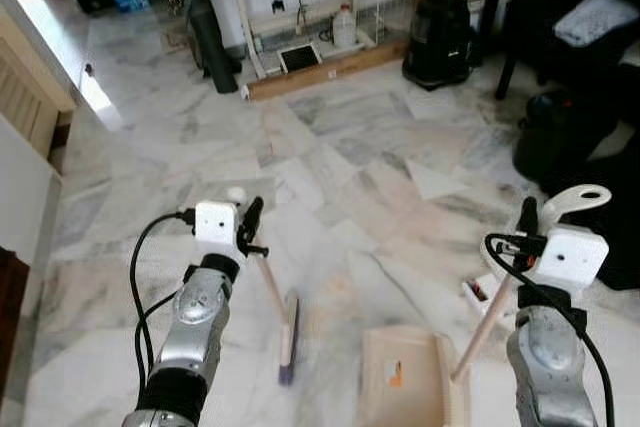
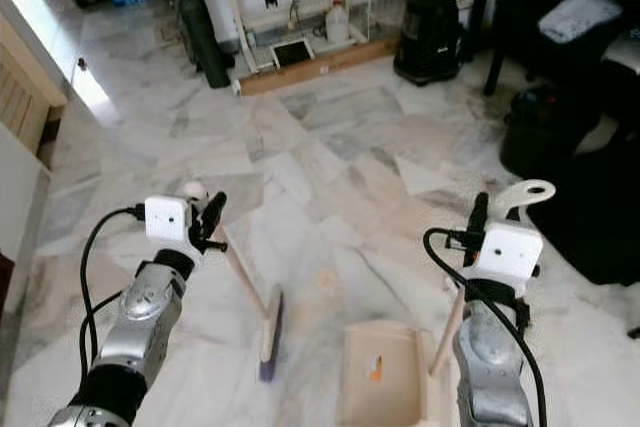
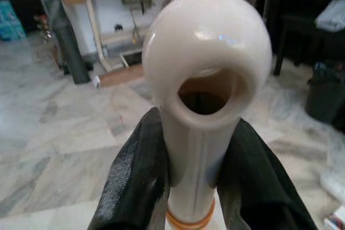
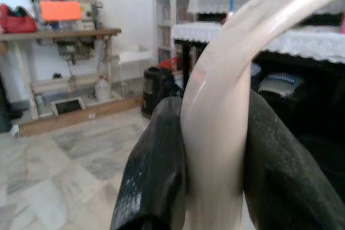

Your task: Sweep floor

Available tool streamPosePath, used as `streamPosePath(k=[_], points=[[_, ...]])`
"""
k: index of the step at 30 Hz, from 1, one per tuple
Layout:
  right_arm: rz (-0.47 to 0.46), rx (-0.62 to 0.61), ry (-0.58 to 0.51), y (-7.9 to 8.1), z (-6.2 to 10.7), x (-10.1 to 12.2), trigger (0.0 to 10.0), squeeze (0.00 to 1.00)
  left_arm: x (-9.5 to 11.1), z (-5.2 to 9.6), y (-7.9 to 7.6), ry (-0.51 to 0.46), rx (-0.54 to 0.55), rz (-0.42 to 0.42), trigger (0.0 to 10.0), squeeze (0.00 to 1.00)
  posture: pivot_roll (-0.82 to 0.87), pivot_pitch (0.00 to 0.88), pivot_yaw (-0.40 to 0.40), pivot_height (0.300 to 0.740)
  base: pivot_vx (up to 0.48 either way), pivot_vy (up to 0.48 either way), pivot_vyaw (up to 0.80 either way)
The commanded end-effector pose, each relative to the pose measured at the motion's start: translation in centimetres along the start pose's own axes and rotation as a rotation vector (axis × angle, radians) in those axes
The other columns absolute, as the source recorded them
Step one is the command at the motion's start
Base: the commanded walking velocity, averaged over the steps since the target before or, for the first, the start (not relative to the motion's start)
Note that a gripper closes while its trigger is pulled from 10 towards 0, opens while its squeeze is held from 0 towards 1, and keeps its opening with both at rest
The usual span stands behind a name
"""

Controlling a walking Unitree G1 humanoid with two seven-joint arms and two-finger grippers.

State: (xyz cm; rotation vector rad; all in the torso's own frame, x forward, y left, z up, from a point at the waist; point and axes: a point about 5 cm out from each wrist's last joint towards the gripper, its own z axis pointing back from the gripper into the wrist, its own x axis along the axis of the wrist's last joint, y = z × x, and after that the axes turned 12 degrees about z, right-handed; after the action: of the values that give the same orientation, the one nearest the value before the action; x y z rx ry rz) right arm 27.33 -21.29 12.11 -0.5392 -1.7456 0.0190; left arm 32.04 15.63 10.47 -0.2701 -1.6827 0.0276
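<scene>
Above marble floor [image 1: 330, 147], left hand [image 1: 250, 225] clamped around broom handle [image 1: 268, 282].

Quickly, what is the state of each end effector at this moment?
Left end effector: shut on the cream plastic broom handle.
Right end effector: shut on the cream plastic dustpan handle.

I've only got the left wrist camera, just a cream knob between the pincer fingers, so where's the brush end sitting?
Observer: The broom handle slants down to the broom head, resting on the marble floor left of the dustpan.
Operator: Who's holding the dustpan?
Observer: The right pincer is shut on the dustpan handle, which slants up from the pan.
Operator: Anything lying nearby?
Observer: A small whitish object lies on the floor left of that handle.
</scene>
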Motion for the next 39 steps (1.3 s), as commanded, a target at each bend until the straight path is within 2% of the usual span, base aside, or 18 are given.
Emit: streamPosePath(k=[1,9,24,27,39], points=[[-0.015,-0.019,-0.025,-0.35,-0.21,0.57,10.0,0.0,1.09,-0.54,-0.19,-0.043,-0.009,-0.013,10.0,0.0,-0.08,0.086,0.103,0.74,0.352,0.0,0.0],[-0.017,-0.017,-0.018,-0.29,-0.19,0.5,10.0,0.0,1.06,-0.53,-0.23,-0.04,-0.011,-0.012,10.0,0.0,-0.08,0.085,0.103,0.74,0.352,0.0,-0.23],[-0.018,-0.015,-0.013,-0.25,-0.24,0.44,10.0,0.0,1.06,-0.59,-0.24,-0.04,-0.011,-0.012,10.0,0.0,-0.08,0.083,0.103,0.74,0.352,0.0,-0.79],[-0.016,-0.013,-0.02,-0.19,-0.21,0.54,10.0,0.0,1.06,-0.6,-0.24,-0.04,-0.012,-0.01,10.0,0.0,-0.08,0.083,0.103,0.74,0.32,0.0,0.0],[-0.009,-0.014,-0.039,-0.2,-0.21,0.8,10.0,0.0,1.03,-0.56,-0.29,-0.04,-0.01,-0.006,10.0,0.0,-0.08,0.081,0.102,0.74,0.0,0.0,0.0]])
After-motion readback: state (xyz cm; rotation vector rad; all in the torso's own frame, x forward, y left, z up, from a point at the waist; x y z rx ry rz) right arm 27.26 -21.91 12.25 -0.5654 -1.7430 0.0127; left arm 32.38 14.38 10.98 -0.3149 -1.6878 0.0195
